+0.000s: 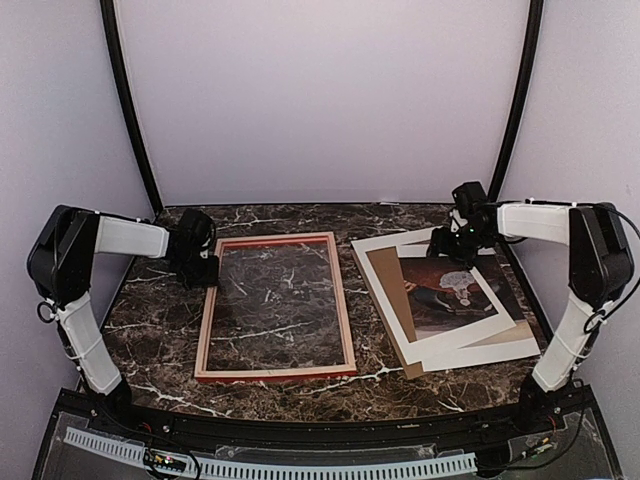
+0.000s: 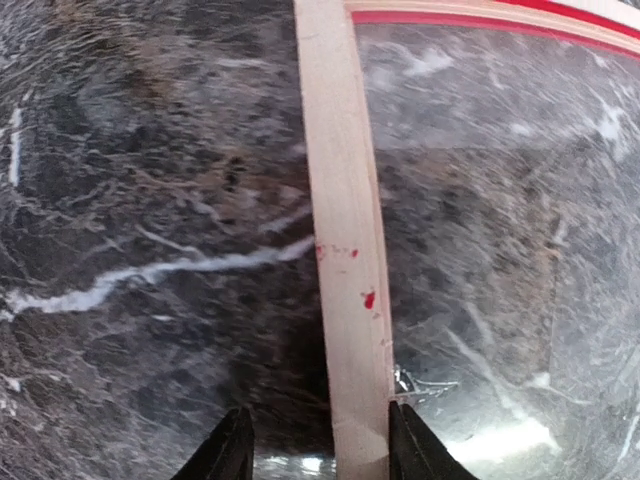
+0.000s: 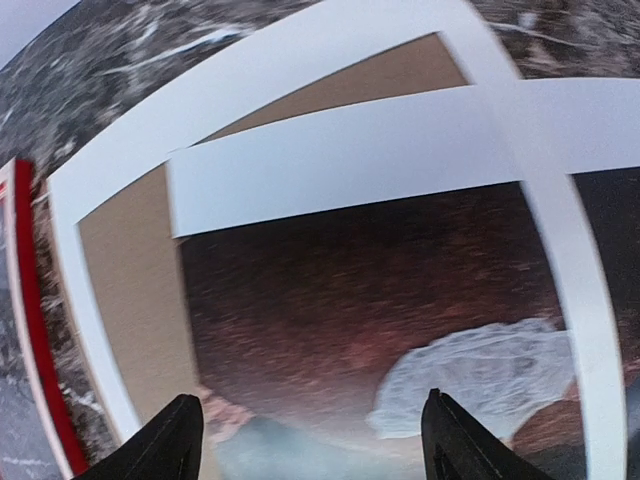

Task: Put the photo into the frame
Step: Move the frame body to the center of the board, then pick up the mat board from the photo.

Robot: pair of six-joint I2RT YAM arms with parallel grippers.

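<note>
Frame point(image 1: 275, 372): I find it lying flat on the dark marble table point(image 1: 160, 330), left of centre, with the pale wood side up and a thin red edge showing in the left wrist view. Left claw point(image 2: 320, 450): it is low over the frame's left rail near the far corner, spread moderately, one finger point(image 2: 225, 450) out over the table and the other just beside the rail's inner edge; nothing is gripped. Photo point(image 1: 450, 290): it is face up on the right of the table, well apart from the frame opening, resting on a brown board point(image 3: 130, 260), with a white mat border point(image 3: 300, 60) laid skewed across it. Right claw point(image 3: 310, 445): it is above the photo's far end, spread wide and holding nothing; I cannot tell whether its tips touch the print.
</note>
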